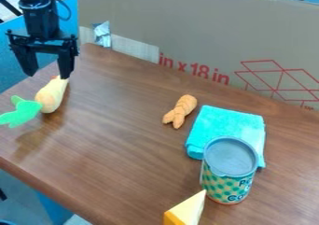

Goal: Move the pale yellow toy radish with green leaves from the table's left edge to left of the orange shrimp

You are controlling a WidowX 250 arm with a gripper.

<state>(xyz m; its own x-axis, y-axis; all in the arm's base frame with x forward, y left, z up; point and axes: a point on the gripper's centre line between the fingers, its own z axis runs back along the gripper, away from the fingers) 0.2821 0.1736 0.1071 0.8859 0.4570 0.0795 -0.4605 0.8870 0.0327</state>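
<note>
Brown wood-grain worktop (124,149) spreads before me, cardboard (187,28) standing along its far side, something blue (16,65) beyond the left. At far left my gripper (47,76) hangs, fingers released, near a pale, green-leaved toy vegetable (52,95) lying on the wood.

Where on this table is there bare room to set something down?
The widest bare patch of table is between the green-ended toy and the orange toy. A strip along the cardboard, beyond the orange toy, is bare. It's crowded around the can, teal cloth and yellow wedge, and where the gripper hangs by the green-ended toy.
</note>
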